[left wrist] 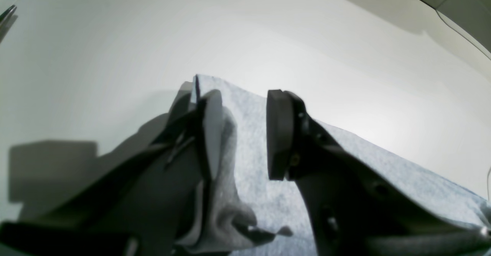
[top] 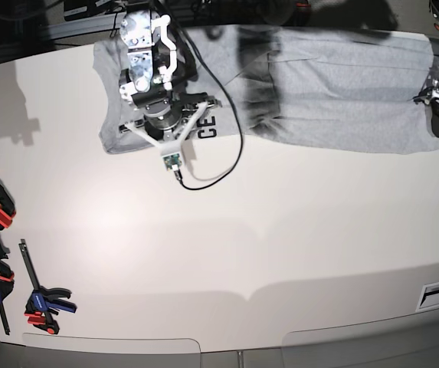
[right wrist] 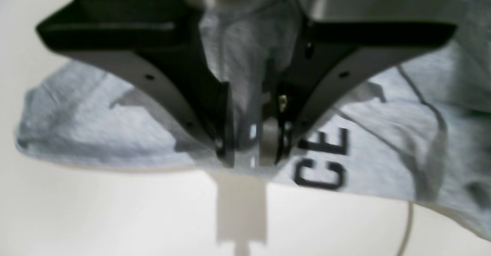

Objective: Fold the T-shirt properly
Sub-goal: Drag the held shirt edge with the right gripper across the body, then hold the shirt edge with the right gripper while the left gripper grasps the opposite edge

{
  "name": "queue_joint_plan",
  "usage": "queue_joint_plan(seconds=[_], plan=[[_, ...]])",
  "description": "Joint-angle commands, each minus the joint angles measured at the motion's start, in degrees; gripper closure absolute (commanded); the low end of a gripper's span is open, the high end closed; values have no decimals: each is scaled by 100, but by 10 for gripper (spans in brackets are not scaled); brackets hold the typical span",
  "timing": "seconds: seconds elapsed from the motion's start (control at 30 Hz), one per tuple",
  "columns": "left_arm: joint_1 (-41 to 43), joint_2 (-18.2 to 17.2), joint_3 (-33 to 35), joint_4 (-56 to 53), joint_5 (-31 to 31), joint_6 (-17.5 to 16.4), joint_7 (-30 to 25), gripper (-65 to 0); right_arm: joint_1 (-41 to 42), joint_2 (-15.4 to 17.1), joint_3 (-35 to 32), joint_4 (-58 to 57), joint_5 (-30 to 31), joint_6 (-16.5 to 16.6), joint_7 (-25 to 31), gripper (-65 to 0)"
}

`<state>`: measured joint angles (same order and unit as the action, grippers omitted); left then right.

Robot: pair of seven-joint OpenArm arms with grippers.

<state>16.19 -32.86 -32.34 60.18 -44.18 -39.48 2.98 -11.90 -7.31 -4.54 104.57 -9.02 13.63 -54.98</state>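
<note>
No fabric is held between the fingers of the right gripper (right wrist: 249, 148) — in the right wrist view the two black jaws stand part open above the T-shirt (top: 334, 84), the grey cloth showing between them. Just beside the fingertips the black letters "CE" (right wrist: 324, 160) show on the cloth, which lies with its lower edge over the pale table (top: 227, 253).

The left gripper (left wrist: 243, 133) has its jaws apart: one pad (left wrist: 278, 133) stands clear in the open, and the other finger (left wrist: 211, 125) is clear too, with the grey cloth lying below and behind it. Past those fingers the shirt's edge runs off to the right across the white surface.

From the base view the T-shirt stretches along the far edge of the table, spread wide from left to right — the right arm over its left end, the left gripper at its right end near the table's corner. A black cable (top: 227, 153) loops from the right arm through the air back to its wrist. Red, blue and black clamps (top: 43, 303) lie along the left edge, well apart from the shirt.
</note>
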Motion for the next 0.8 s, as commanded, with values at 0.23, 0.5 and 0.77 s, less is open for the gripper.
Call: queue_joint_plan(seconds=[0.23,0.5,0.77], plan=[[-15,-142,-63,94,-114,-52,-157,-181,59,9,323,94,13,-42,98,-106],[-15,-142,-63,94,-116,-52,-160,-181,61,293,345,90,42,28,96,0],[-15,-142,-63,94,-114,-52,-157,-181,-120,337,341,422,42,101,9,0]])
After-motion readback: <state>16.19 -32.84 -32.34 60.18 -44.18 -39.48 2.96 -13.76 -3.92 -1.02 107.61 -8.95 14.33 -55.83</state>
